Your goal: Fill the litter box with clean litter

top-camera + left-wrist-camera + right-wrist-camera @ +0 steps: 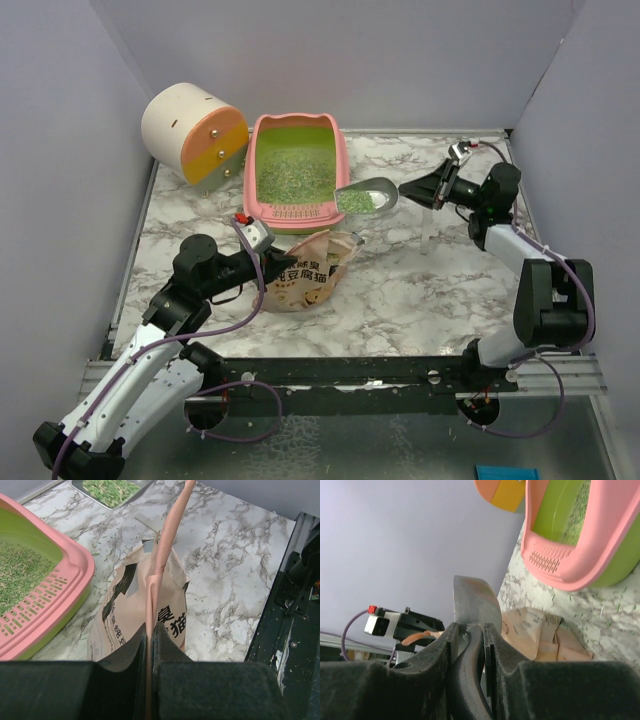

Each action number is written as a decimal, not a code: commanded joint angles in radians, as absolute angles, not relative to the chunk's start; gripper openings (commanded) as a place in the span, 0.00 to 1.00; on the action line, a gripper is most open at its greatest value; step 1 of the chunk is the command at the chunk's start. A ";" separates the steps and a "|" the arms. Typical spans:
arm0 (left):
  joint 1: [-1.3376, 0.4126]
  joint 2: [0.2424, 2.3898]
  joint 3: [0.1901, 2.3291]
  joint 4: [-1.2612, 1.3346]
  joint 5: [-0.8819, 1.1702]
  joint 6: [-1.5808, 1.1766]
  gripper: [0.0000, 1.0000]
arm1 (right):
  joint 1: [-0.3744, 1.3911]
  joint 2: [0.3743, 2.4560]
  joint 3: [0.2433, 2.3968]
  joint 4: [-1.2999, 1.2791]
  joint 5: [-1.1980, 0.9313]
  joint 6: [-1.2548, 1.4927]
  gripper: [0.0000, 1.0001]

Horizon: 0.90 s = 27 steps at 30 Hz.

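box: one pink tray, lime green inside, at the back of the counter a bit left of centre, with the slotted ledge at the near end. No writing on it that I can see.
litter: greenish-grey granules cover most of the box floor, and barer green shows toward the far end. There's a second small heap in the scoop, plus loose specks on the counter around the pouch.
scoop: just one, grey metal. It's loaded with litter, right at the box's near right corner. Can't tell if it touches the rim.
right jaws: narrow, clamped on the scoop's handle, and the right arm reaches in from the right side.
pouch: one tan bag, upright just in front of the box with its top open. It has black Chinese print, and from the top view a row looks like 豆腐猫. The left wrist cam only catches 臭 and 猫. The smaller print is too tiny to read.
left jaws: squeezed nearly flat on the pouch's pinkish top edge, which runs straight up between them in the wrist view. The left arm comes in from the near left.
cylinder: one, cream and orange, with a few small round studs. It's tilted at the back left, just beside the box. No label showing.
arms: two.
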State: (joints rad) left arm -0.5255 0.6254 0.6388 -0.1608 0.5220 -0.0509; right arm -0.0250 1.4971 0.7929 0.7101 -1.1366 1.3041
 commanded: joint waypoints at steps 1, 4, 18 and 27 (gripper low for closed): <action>-0.523 0.605 0.634 -0.093 0.535 -0.062 0.00 | 0.002 1.564 0.958 0.641 -1.064 1.271 0.01; -0.524 0.598 0.629 -0.087 0.541 -0.068 0.00 | 0.044 1.625 1.090 0.594 -1.030 1.249 0.01; -0.523 0.615 0.653 -0.097 0.516 -0.038 0.00 | 0.299 2.057 1.987 -0.182 -0.707 0.523 0.01; -0.524 0.645 0.680 -0.096 0.508 -0.029 0.00 | 0.415 2.146 2.160 -0.325 -0.340 0.166 0.01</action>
